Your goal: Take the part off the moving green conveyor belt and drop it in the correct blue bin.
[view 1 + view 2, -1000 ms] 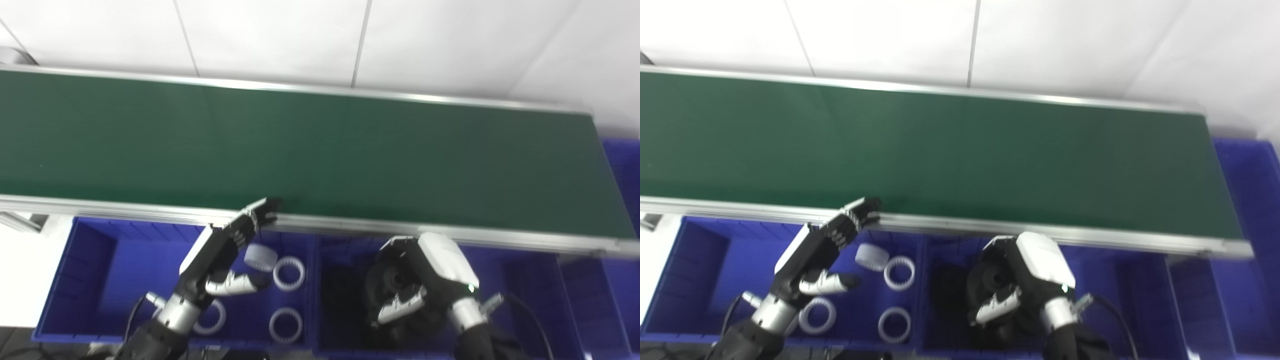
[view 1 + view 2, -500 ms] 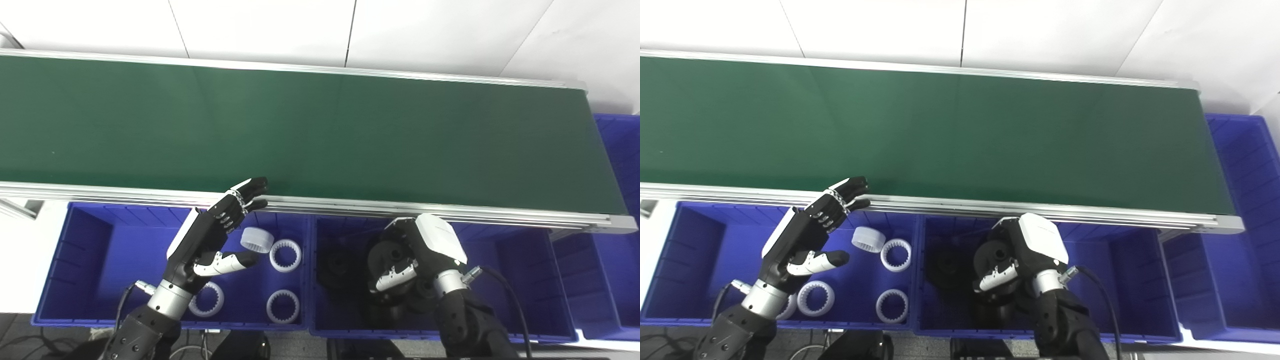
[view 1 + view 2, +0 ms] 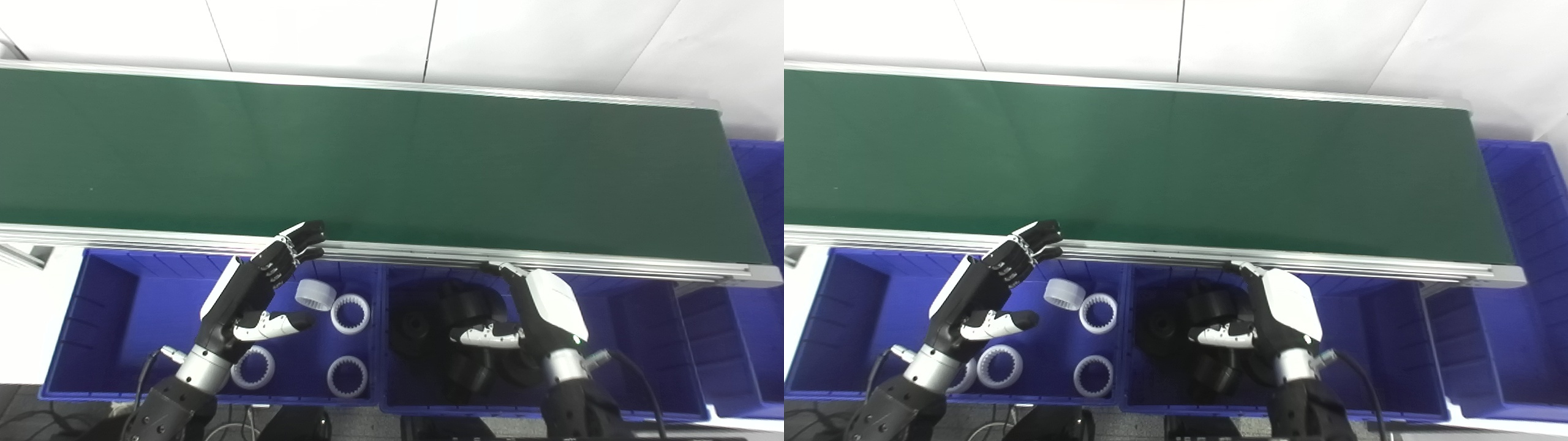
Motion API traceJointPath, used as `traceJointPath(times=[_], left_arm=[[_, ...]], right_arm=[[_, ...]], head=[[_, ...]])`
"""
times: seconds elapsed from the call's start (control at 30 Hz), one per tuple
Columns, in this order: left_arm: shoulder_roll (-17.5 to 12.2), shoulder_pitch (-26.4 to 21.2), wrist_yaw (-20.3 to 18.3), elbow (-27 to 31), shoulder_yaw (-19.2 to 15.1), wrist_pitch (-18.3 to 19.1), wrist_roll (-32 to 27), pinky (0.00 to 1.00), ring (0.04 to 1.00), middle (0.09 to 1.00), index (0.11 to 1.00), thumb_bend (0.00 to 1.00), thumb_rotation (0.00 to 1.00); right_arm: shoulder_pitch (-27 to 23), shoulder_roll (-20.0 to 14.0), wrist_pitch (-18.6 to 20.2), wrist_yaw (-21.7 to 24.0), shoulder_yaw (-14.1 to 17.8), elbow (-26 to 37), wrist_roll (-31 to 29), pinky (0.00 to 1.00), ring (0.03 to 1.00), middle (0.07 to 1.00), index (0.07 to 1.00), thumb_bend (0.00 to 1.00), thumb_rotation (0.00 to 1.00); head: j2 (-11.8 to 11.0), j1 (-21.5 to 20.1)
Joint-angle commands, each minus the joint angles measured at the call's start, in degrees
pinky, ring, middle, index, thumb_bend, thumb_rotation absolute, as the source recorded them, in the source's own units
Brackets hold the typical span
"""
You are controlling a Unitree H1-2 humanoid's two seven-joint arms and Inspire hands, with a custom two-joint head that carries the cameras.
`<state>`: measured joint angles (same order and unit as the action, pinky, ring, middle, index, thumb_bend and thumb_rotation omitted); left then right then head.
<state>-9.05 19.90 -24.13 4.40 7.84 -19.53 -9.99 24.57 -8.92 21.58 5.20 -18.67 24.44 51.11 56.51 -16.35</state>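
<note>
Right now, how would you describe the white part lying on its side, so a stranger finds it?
Find the blue bin below the green belt, under the left hand. Among its white rings, the tipped ring sits nearest the belt, showing its outer wall; the others lie flat.

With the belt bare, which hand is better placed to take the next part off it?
Left, probably. The left hand is open, its fingertips already at the green conveyor belt near edge. The right hand is open too, but sits lower over the black parts in its blue bin.
</note>
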Motion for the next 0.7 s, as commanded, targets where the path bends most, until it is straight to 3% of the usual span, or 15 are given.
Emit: traceJointPath(times=[0.0,0.13,0.2,0.23,0.37,0.47,0.67], left_arm=[[-0.4,0.0,0.4,1.7,0.1,-1.4,-0.7,0.85,0.900,0.899,0.846,0.78,0.46],[-0.6,-0.1,0.2,1.5,0.4,-1.1,-1.3,0.86,0.908,0.905,0.850,0.79,0.46],[-0.4,-0.1,0.3,1.1,0.4,-1.3,-1.6,0.86,0.908,0.903,0.847,0.79,0.44],[-0.4,-0.2,0.3,1.0,0.4,-1.3,-1.8,0.86,0.904,0.898,0.844,0.79,0.43],[-0.3,-0.7,0.5,0.2,0.3,-1.6,-1.9,0.87,0.902,0.896,0.837,0.78,0.41],[-0.5,-1.6,0.5,-1.2,0.1,-2.9,-0.9,0.86,0.901,0.895,0.837,0.78,0.42],[-0.8,-2.2,0.6,-2.9,0.2,-3.8,-0.1,0.86,0.916,0.902,0.839,0.78,0.44]], right_arm=[[1.3,0.7,-4.0,-1.8,-0.5,4.0,-1.5,0.88,1.000,1.000,0.945,0.82,0.36],[4.1,0.9,-7.2,-2.5,-1.6,6.6,-4.2,0.90,1.000,1.000,0.957,0.82,0.38],[5.5,1.1,-10.7,-3.7,-1.9,6.8,-8.5,0.91,0.998,1.000,0.962,0.82,0.38],[6.2,1.1,-13.0,-4.5,-2.1,6.4,-11.0,0.86,0.965,0.986,0.964,0.82,0.41],[8.5,2.1,-22.2,-6.8,-2.0,2.8,-22.8,0.81,0.920,0.974,0.968,0.85,0.46],[8.4,2.8,-28.0,-8.0,-1.8,-2.1,-27.7,0.82,0.916,0.963,0.967,0.86,0.48],[6.6,3.9,-33.6,-7.7,-0.5,-8.4,-34.2,0.85,0.921,0.958,0.974,0.88,0.52]], head=[[-0.1,0.1],[-0.6,0.9],[-0.9,1.4],[-1.0,1.6],[-1.4,2.1],[-2.0,2.7],[-3.2,3.3]])
